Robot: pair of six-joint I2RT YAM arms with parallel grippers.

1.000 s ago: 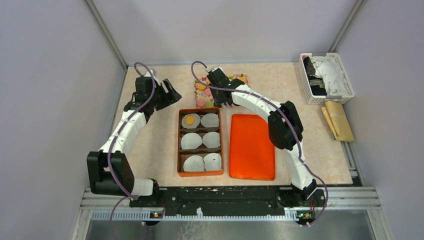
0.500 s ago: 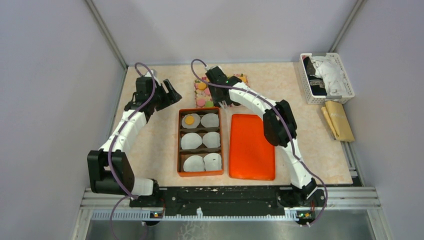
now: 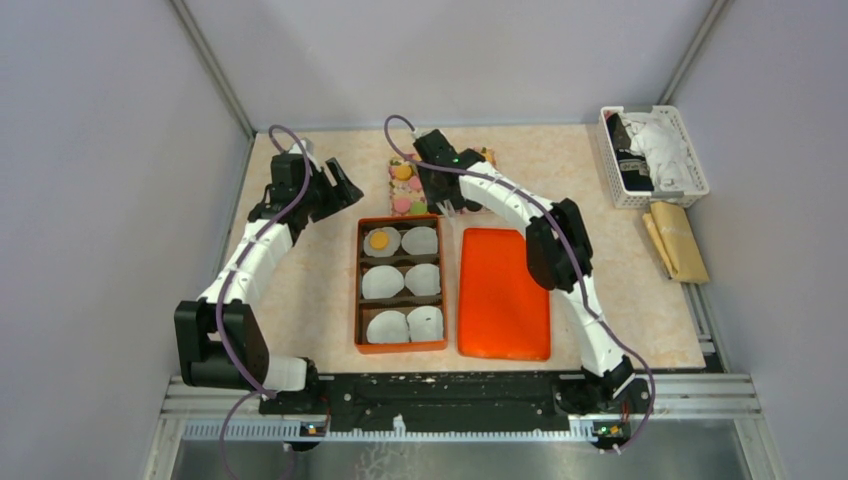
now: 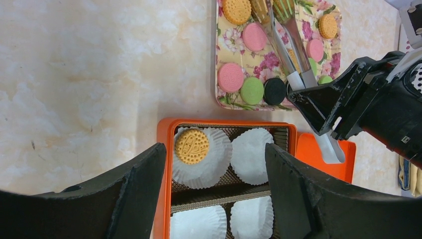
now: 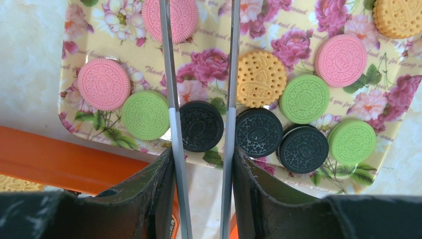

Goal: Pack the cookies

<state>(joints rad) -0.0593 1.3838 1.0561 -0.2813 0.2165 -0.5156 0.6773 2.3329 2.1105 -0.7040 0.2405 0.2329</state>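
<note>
Tabletop (image 4: 89,74): smooth, marble-patterned beige, low sheen.
Tray (image 5: 209,64): glossy, floral-printed surface.
Cookies (image 5: 262,78): matt, with embossed faces.
Tongs (image 5: 170,99): silver metal with pale grey-white coated handles, smooth.
Paper cups (image 4: 251,154): white pleated paper, matt.
Box (image 4: 162,149): smooth orange rim with slight gloss, dark mesh-like floor.
Lid (image 3: 503,290): orange, smooth, matt.
Fingers (image 5: 268,199): black plastic, matt, edges rough and scuffed pale.
</note>
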